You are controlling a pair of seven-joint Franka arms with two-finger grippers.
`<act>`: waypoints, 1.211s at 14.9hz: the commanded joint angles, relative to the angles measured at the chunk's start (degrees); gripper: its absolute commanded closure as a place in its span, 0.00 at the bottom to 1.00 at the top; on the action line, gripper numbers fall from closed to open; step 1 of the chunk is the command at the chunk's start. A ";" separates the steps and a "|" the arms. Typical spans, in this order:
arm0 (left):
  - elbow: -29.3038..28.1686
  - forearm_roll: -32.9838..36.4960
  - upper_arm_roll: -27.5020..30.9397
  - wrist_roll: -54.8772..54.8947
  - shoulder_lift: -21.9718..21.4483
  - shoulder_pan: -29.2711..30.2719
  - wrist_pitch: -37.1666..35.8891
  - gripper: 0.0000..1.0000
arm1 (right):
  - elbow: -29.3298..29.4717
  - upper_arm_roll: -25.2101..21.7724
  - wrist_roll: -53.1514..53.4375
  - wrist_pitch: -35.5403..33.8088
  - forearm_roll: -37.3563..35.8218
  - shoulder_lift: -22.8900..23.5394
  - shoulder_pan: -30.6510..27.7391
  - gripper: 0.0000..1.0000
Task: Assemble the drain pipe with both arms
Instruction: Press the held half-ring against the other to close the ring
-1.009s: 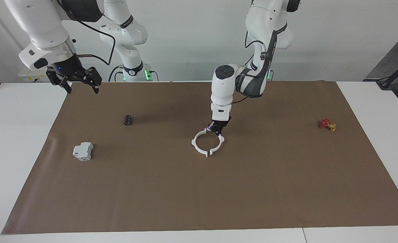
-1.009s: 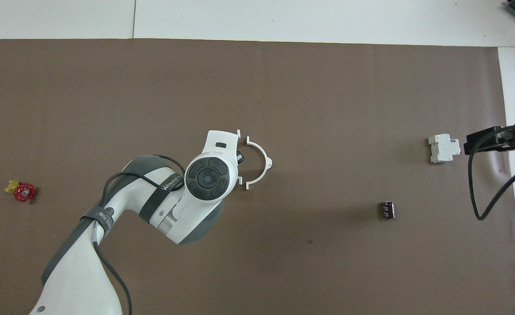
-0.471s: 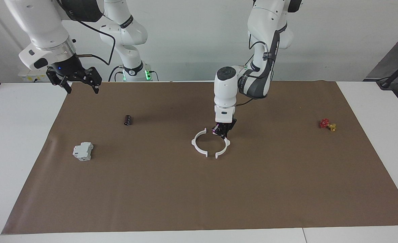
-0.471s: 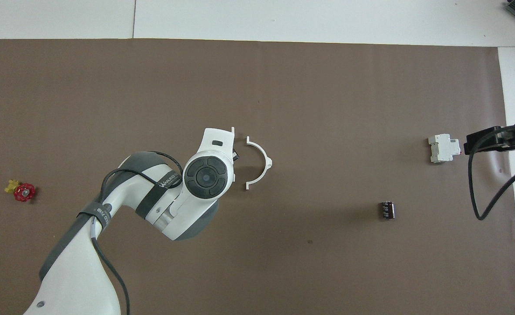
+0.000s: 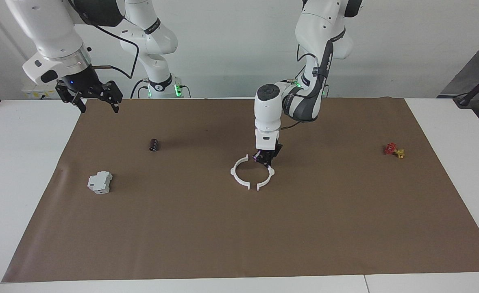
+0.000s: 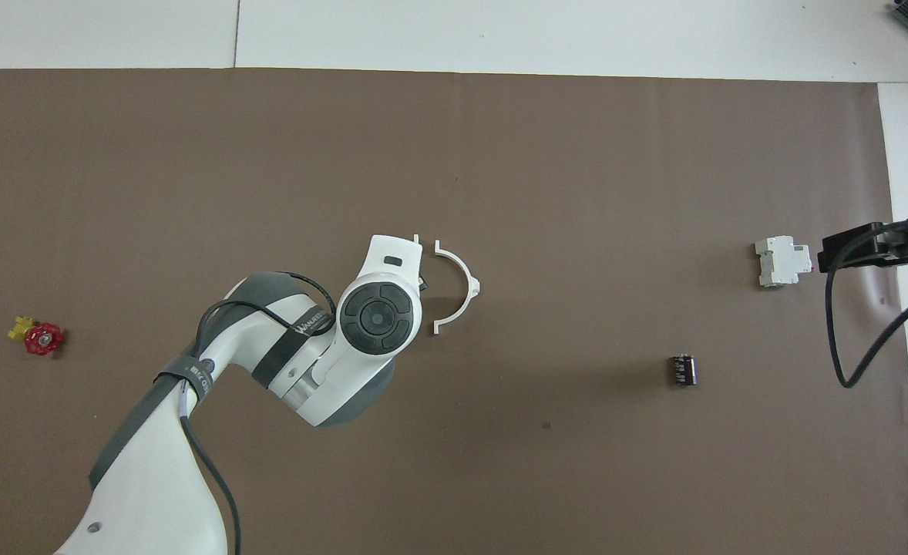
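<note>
Gripping one thin white plastic half-ring arc (image 5: 267, 178) mid-frame, left gripper (image 5: 265, 159) clamped | other arc (image 5: 238, 173) beside, unjoined | right gripper (image 5: 98, 101) wide, empty, upper-left, waiting

White table (image 5: 28, 162) under brown mat (image 5: 304, 228)

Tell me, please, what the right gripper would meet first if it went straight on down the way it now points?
Probably the grey block. The right gripper hangs open, pointing down, over the mat's side at the right arm's end. The black cylinder seems to lie off that line, though depth is unclear.
</note>
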 commanded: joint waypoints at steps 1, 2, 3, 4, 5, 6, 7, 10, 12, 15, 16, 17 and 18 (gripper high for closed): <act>-0.17 1.62 0.46 -3.39 -0.30 -1.45 -0.08 1.00 | -0.52 0.38 0.22 0.77 0.25 -0.22 -0.73 0.00; -0.17 1.62 0.46 -3.92 -0.30 -1.54 0.01 1.00 | -0.52 0.38 0.22 0.85 0.25 -0.22 -0.73 0.00; -0.17 1.62 0.46 -4.19 -0.22 -1.54 0.01 1.00 | -0.52 0.46 0.22 0.85 0.25 -0.22 -0.73 0.00; -0.17 1.62 0.37 -4.28 -0.22 -1.63 0.10 1.00 | -0.60 0.46 0.22 0.85 0.34 -0.22 -0.73 0.00; -0.17 1.62 0.37 -4.97 -0.13 -1.80 0.10 1.00 | -0.52 0.38 0.22 0.85 0.25 -0.22 -0.73 0.00; -0.17 1.62 0.46 -5.50 -0.04 -2.76 0.10 1.00 | -0.52 0.38 0.22 0.85 0.25 -0.31 -0.73 0.00; -0.17 1.62 0.46 -5.60 -0.04 -2.86 0.10 1.00 | -0.52 0.38 0.22 0.85 0.25 -0.22 -0.73 0.00; 0.62 1.62 0.46 -6.74 0.93 -3.21 0.19 1.00 | -0.52 0.46 0.31 0.85 0.34 -0.31 -0.73 0.00; 0.62 1.71 0.46 -6.74 1.19 -3.21 0.19 1.00 | -0.52 0.38 0.22 0.85 0.25 -0.22 -0.73 0.00; 0.71 1.71 0.46 -6.74 1.45 -3.21 0.89 1.00 | -0.52 0.46 0.31 0.85 0.25 -0.22 -0.73 0.00; 0.89 1.71 0.46 -6.74 1.45 -3.12 0.89 1.00 | -0.52 0.46 0.22 0.85 0.25 -0.31 -0.73 0.00; 0.89 1.89 0.46 -6.74 1.45 -3.03 0.89 1.00 | -0.52 0.46 0.22 0.85 0.25 -0.31 -0.73 0.00; 0.97 1.98 0.46 -6.74 1.54 -3.03 0.89 1.00 | -0.52 0.38 0.22 0.85 0.25 -0.22 -0.73 0.00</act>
